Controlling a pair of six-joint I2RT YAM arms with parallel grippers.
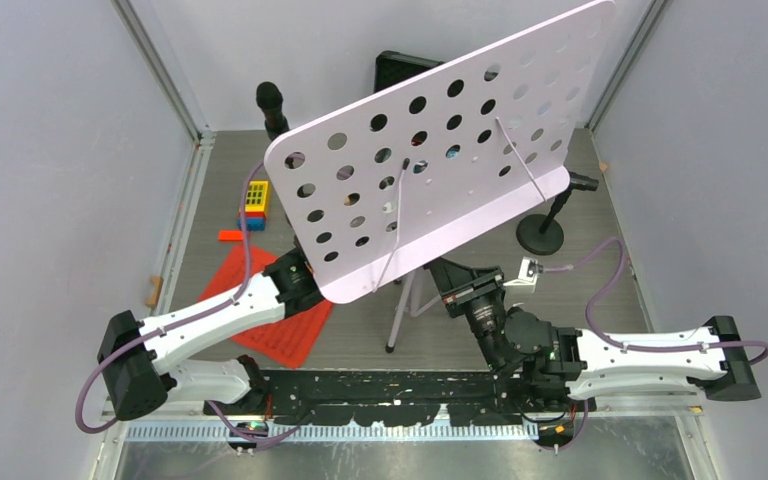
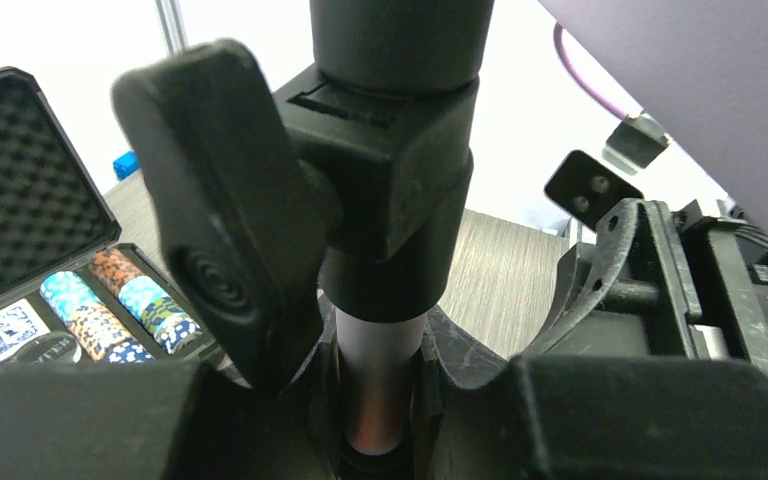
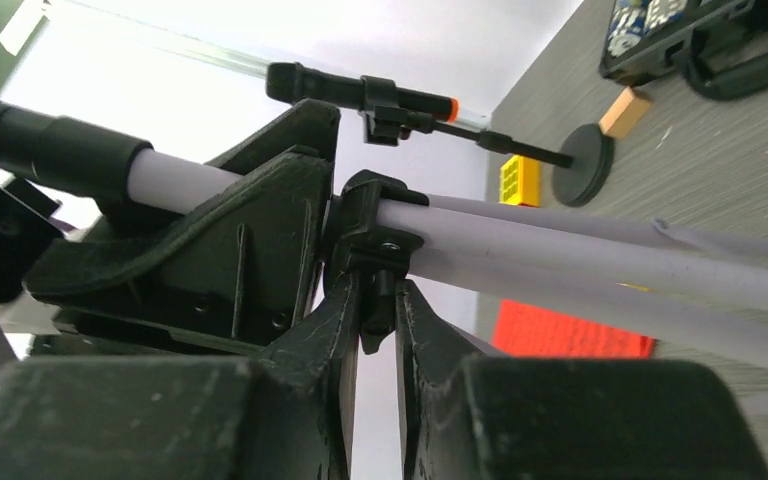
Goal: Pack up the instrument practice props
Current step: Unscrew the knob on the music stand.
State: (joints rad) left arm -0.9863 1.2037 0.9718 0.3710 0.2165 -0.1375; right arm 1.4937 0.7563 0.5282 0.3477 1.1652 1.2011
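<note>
Noted left gripper [image 2: 375,400] clamped on music rack [image 1: 430,150] pole [image 2: 375,345], right gripper [image 3: 378,320] from 4 o'clock pinched on leg collar [image 3: 370,235]; judged collar best slid straight along pole, left grip firm.

Right claw [image 3: 373,345] is clamped on the black collar [image 3: 372,228] that joins the silver tripod legs [image 3: 580,262]. Beyond the claw stand a microphone [image 3: 360,90] on its round-based pole and a yellow block [image 3: 518,180]. A red mat lies on the worktop [image 3: 720,150].

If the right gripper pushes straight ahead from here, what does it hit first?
The black bracket on the music rack's silver tube; it sits pinched between the right gripper's fingers, so probably no free travel.
</note>
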